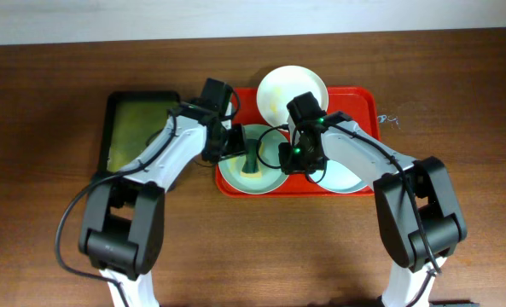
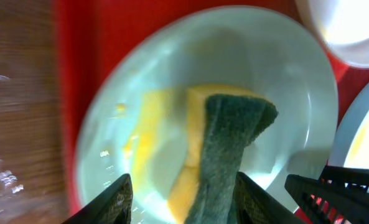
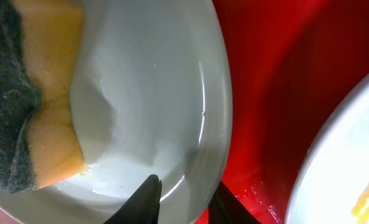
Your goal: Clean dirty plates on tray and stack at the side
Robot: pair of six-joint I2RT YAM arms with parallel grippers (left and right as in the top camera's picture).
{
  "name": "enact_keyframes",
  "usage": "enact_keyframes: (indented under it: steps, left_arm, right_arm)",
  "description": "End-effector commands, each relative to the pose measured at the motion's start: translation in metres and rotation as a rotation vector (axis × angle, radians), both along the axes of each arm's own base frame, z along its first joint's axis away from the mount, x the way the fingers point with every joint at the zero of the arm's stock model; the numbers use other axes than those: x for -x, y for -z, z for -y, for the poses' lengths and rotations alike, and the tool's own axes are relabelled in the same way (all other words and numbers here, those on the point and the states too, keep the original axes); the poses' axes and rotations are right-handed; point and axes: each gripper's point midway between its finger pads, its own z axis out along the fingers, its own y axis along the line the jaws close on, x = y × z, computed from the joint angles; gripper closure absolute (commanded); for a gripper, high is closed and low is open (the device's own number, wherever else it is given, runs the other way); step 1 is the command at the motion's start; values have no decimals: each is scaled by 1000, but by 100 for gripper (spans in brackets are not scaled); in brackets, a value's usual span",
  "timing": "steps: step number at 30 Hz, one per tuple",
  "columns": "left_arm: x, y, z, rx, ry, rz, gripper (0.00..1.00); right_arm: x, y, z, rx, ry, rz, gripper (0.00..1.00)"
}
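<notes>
Overhead: the pale blue plate (image 1: 234, 175) sits at 8 o'clock on the tray (image 1: 365, 101). Left wrist: the left gripper (image 2: 185, 200) is partly open over the sponge (image 2: 231, 137), which rests on the plate. Right wrist: the right gripper (image 3: 187, 199) is partly open around the plate's rim.

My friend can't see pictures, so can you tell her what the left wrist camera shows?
A yellow sponge with a green scrubby side stands on a pale blue plate, between the fingers of the left claw. The plate has a yellow smear and sits on the red tray; a white plate peeks in at the top right.
</notes>
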Motion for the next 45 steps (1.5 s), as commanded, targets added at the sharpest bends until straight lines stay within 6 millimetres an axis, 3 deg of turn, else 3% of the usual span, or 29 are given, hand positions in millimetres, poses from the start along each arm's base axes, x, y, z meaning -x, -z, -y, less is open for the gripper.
enact_keyframes:
  steps: [1,8,12,22,23,27,31,34,38,41,45]
  left_arm:
    - [13,16,21,53,89,-48,49]
    - [12,27,14,-27,83,-35,48]
    - [11,28,13,-36,82,-32,62]
    - [13,31,25,-92,116,13,70]
    - [12,31,25,-102,117,19,75]
    - [11,36,15,-155,104,30,75]
    - [14,44,3,-213,93,26,100]
    - [11,45,-13,-299,73,42,100]
    - [4,33,-40,-431,35,75,100]
    - [-6,8,-54,-481,1,109,100]
    - [-12,-17,-52,-435,-58,158,100]
  right_arm:
    - [-5,-1,-9,-33,7,1,73]
    - [-6,-1,-9,-35,6,8,73]
    - [-7,-2,-9,-36,6,11,73]
    - [-7,-2,-10,-37,6,13,73]
    - [-7,-2,-10,-37,6,14,73]
    - [-7,-2,-10,-37,6,14,73]
    - [-7,-2,-10,-37,6,14,73]
    - [-7,-2,-10,-37,6,13,73]
    - [-6,-1,-9,-35,5,10,73]
    - [-7,-1,-9,-35,6,11,73]
    - [-7,-1,-9,-35,6,11,73]
